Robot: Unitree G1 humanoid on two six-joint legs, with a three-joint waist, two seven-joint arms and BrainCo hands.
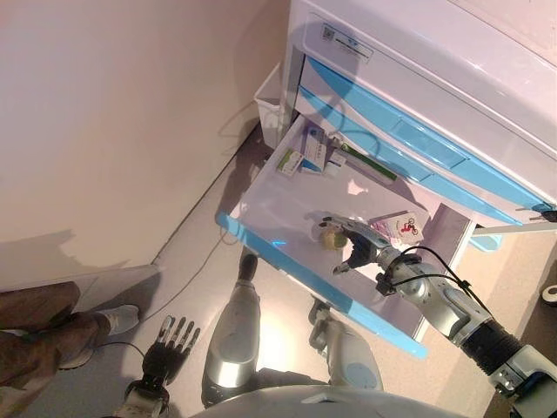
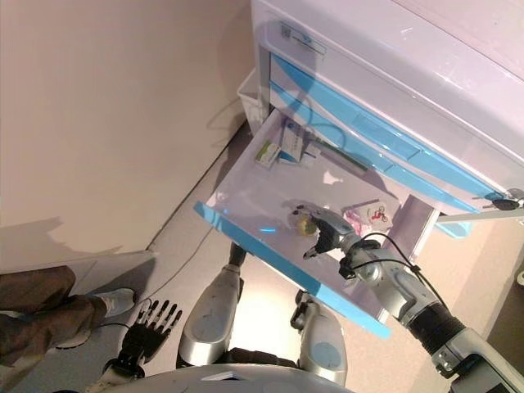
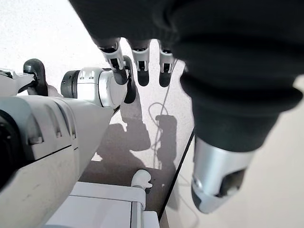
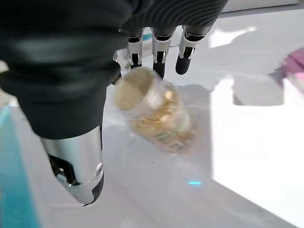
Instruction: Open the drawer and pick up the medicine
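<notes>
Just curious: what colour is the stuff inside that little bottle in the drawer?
Golden yellow, inside the clear bottle; the right wrist view shows it best.

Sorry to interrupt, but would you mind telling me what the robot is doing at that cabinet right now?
The drawer of the white and blue cabinet is already pulled out. The right hand reaches into it over a small clear bottle of yellow capsules lying on its side; the fingers are straight and have not closed on it. Medicine boxes sit at the drawer's back. The left hand hangs open near the floor.
</notes>
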